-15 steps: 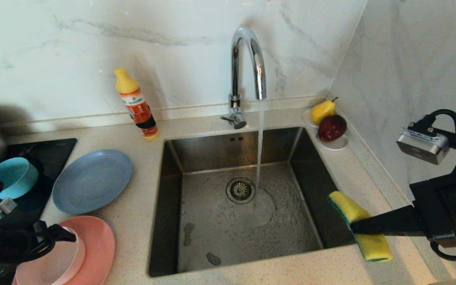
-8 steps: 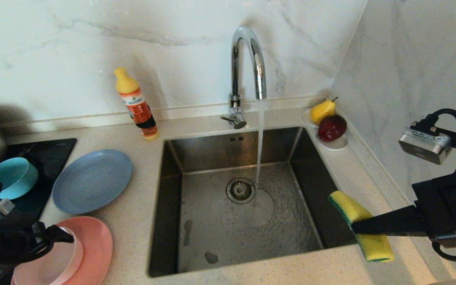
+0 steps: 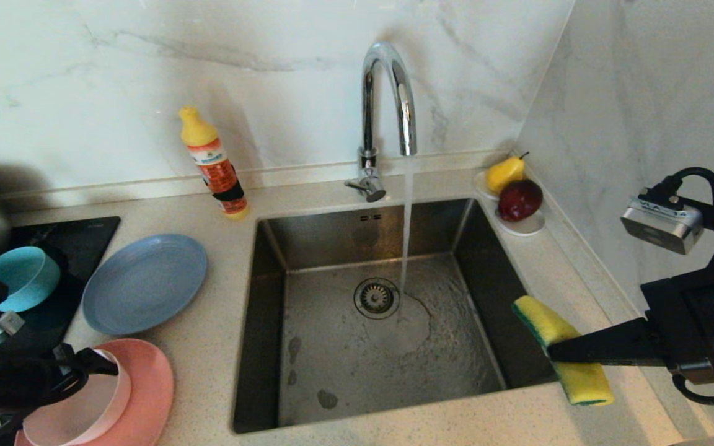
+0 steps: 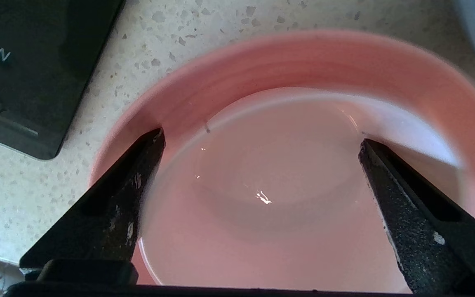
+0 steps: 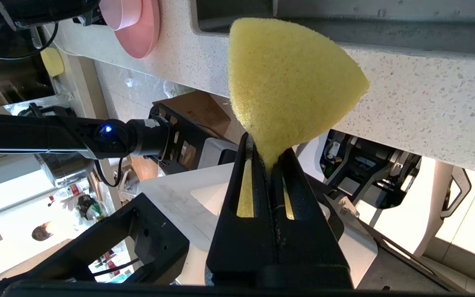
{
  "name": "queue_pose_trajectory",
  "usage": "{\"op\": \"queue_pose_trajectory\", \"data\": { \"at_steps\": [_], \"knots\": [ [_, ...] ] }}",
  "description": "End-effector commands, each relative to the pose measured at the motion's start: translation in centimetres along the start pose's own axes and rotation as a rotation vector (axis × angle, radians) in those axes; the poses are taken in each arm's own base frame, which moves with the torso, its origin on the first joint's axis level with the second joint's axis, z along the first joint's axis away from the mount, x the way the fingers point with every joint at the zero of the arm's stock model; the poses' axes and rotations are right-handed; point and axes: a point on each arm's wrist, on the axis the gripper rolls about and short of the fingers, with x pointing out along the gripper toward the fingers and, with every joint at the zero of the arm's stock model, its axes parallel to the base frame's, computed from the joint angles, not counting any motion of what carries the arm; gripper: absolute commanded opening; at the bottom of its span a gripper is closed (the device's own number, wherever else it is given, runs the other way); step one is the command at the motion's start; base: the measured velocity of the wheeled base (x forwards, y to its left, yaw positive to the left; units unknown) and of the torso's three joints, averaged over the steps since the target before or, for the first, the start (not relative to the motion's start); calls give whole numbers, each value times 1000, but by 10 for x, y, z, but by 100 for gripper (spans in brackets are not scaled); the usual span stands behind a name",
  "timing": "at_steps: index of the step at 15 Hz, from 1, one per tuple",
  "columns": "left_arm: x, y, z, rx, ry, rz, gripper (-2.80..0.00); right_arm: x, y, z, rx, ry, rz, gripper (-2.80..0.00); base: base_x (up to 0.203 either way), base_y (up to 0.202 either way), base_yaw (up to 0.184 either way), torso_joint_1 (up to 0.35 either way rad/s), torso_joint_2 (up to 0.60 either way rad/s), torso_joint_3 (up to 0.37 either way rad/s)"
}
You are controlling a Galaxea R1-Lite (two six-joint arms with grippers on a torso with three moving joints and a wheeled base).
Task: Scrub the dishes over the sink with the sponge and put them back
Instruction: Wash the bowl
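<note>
With the right gripper [image 3: 552, 353] clamping the yellow foam sponge [image 3: 561, 350] beside the steel sink [image 3: 258, 310], the left gripper [image 4: 262, 142] straddles the small pale pink bowl [image 4: 262, 198] wide open, needing to close and lift.

Matte black arms, black tapered pincer fingers [image 4: 114, 206] with scuffed, speckled pads, silver camera block [image 3: 661, 226] on right wrist, looped black cables, blue indicator light.

White marble-veined wall panels [image 3: 270, 68] across the upper frame, meeting in a corner at upper right; pale speckled stone countertop [image 3: 220, 322] below; black glass cooktop [image 3: 84, 238] at left edge; daylight glare and cluttered room interior at lower left of right wrist view
</note>
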Motion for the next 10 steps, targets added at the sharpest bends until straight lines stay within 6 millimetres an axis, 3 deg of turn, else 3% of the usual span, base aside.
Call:
{"op": "queue_pose_trajectory", "data": {
  "at_steps": [1, 5, 6, 7, 10],
  "knots": [
    [4, 1, 2, -8, 10, 6, 0, 1, 1, 2, 3, 3, 1, -280, 0, 0, 0, 0, 0, 0],
    [-2, 2, 4, -20, -18, 3, 0, -1, 1, 0, 1, -1, 2, -280, 0, 0, 0, 0, 0, 0],
    [-3, 2, 4, -21, -20, 1, -242, -1, 1, 0, 1, -1, 3, -280, 0, 0, 0, 0, 0, 0],
    [-3, 2, 4, -29, -19, 1, -280, -1, 1, 0, 1, 0, 3, -280, 0, 0, 0, 0, 0, 0],
    [-11, 0, 6, -54, -42, -32, -280, -1, 0, -1, 2, 1, 2, -280, 0, 0, 0, 0, 0, 0]
  ]
}}
